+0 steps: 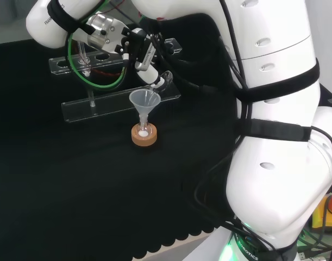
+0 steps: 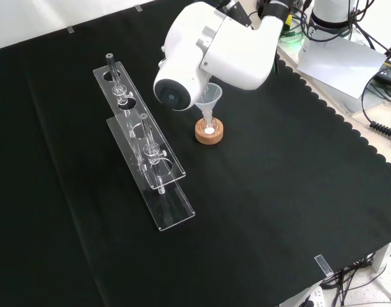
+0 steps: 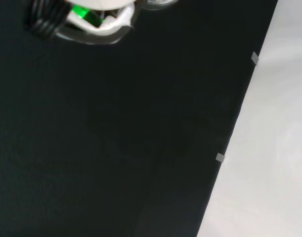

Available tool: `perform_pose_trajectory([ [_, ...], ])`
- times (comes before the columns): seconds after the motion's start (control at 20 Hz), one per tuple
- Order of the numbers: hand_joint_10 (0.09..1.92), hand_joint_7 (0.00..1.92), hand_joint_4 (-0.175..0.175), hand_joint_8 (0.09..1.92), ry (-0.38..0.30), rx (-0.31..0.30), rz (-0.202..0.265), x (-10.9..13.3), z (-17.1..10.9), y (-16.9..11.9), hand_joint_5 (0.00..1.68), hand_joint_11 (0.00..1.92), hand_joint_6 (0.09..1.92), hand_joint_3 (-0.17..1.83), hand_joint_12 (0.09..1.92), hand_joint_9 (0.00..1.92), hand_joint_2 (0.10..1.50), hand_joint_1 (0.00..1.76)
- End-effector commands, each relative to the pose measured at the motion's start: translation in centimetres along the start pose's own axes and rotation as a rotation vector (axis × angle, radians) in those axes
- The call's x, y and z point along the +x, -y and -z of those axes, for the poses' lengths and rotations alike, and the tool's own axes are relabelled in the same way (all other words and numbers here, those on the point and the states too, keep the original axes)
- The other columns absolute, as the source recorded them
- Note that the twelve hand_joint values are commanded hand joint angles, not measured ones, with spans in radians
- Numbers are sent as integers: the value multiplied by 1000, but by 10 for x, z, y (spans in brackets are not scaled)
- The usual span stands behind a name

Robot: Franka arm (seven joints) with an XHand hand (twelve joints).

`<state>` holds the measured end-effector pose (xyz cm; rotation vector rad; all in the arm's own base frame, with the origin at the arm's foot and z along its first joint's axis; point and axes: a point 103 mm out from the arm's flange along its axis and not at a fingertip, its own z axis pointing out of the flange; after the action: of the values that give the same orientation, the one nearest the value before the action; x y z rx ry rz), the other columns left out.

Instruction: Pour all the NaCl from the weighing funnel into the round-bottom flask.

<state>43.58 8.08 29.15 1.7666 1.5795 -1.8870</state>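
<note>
In the head view my hand [image 1: 143, 51] hangs above and behind the round-bottom flask [image 1: 144, 130], fingers curled round a small clear weighing funnel [image 1: 162, 80] that tilts down toward a translucent plastic funnel [image 1: 144, 99] set in the flask's neck. The flask sits on a cork ring [image 1: 136, 139] and has white powder at its bottom. In the front view the plastic funnel [image 2: 211, 94], the flask [image 2: 209, 128] and the cork ring [image 2: 209, 137] stand just right of the arm's white link [image 2: 208, 48], which hides the hand.
A clear two-tiered acrylic rack stands behind the flask in the head view, with glass pieces in it. In the front view the rack lies left of the flask. The cloth's scalloped edge [image 2: 349, 134] runs at the right. The wrist view looks at black cloth [image 3: 116, 128].
</note>
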Motion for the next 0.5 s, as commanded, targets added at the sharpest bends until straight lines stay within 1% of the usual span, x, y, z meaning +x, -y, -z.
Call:
perform_pose_trajectory([
  [0.05,434,554,175,652,0,0,1,-1,0,1,1127,633,973,760,1164,875,672,1084],
  [0.5,434,550,175,651,-19,-10,6,-1,-3,1,1128,627,973,761,1169,864,671,1085],
])
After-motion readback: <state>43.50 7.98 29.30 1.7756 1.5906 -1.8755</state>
